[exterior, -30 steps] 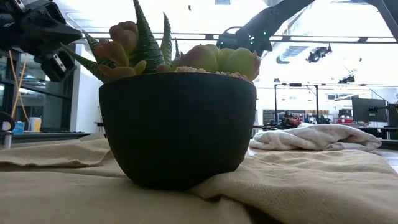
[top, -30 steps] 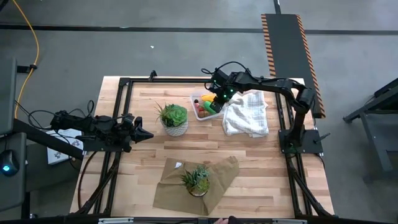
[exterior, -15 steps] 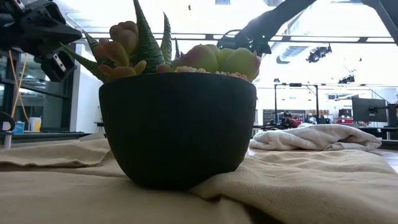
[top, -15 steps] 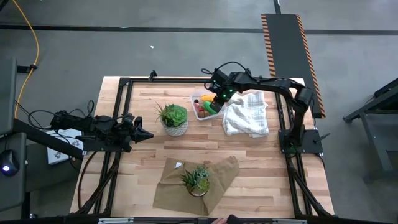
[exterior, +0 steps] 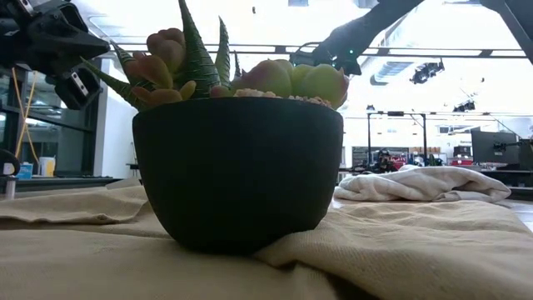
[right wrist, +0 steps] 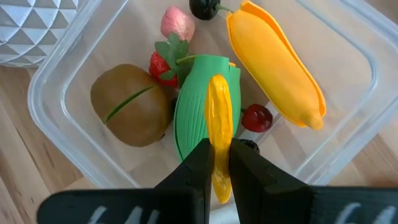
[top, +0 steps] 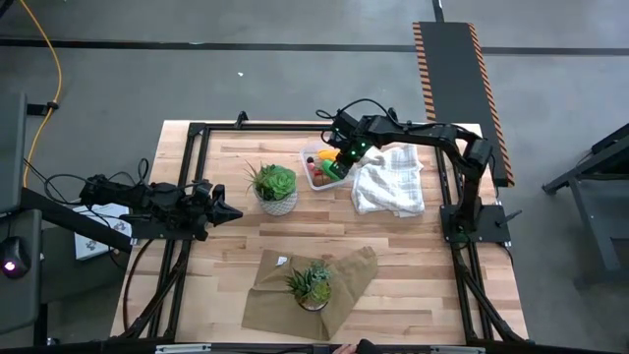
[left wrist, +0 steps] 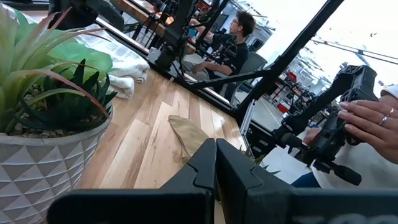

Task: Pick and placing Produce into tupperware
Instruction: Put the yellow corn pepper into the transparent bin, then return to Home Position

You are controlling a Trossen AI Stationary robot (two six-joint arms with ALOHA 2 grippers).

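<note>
Tupperware (right wrist: 348,134) sits at upper centre of the tabletop (top: 236,211) in the high view, between a white-potted plant (top: 274,188) and a white cloth (top: 390,179). Inside: brown ball (right wrist: 129,113), green piece (right wrist: 194,99), yellow banana-like piece (right wrist: 277,63), red berries (right wrist: 257,117), a pink one (right wrist: 176,23). Right tool (right wrist: 215,163) directly above the container, pinching a thin yellow strip (right wrist: 217,121). Left tool (top: 230,212) closed on nothing, centre left. Second plant (top: 313,283) on brown cloth (top: 346,278), lower centre.
</note>
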